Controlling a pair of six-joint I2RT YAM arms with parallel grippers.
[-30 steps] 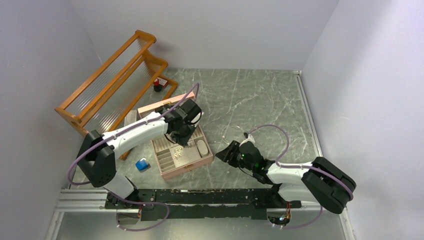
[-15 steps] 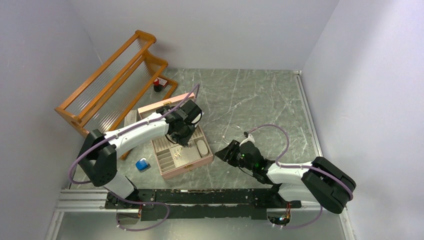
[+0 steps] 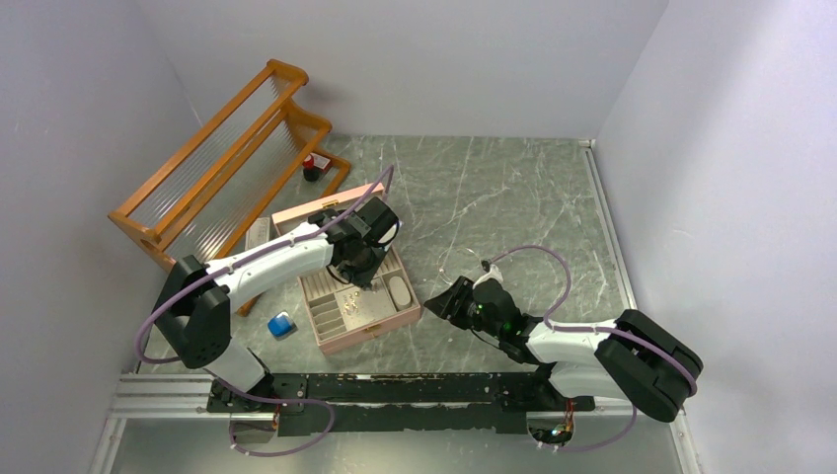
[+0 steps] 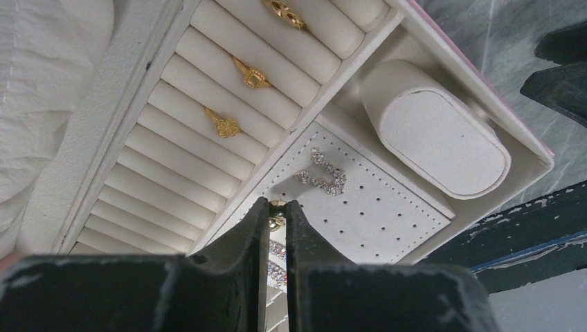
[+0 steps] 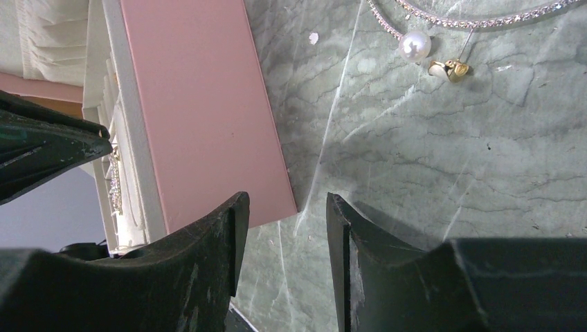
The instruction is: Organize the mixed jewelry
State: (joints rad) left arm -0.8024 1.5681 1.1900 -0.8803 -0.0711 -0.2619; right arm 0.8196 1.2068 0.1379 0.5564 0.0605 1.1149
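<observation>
The pink jewelry box [image 3: 387, 318] lies open at mid-left. My left gripper [image 3: 357, 279] hovers over its white perforated pad [image 4: 387, 214], shut on a tiny gold piece [image 4: 277, 207] pinched at the fingertips. A sparkly silver piece [image 4: 322, 174] rests on that pad. Gold rings [image 4: 250, 75] sit in the ring rolls. My right gripper [image 5: 284, 200] stands open and empty just off the box's pink side [image 5: 201, 104], low over the table. Beyond it lie a thin stone-set hoop [image 5: 484, 17], a pearl [image 5: 415, 45] and a small gold piece [image 5: 453, 69].
A wooden rack [image 3: 227, 168] stands along the left wall with a small red-and-black item [image 3: 310, 168] beside it. A blue block [image 3: 281, 324] lies left of the box. An oval white cushion [image 4: 443, 142] fills the box's corner compartment.
</observation>
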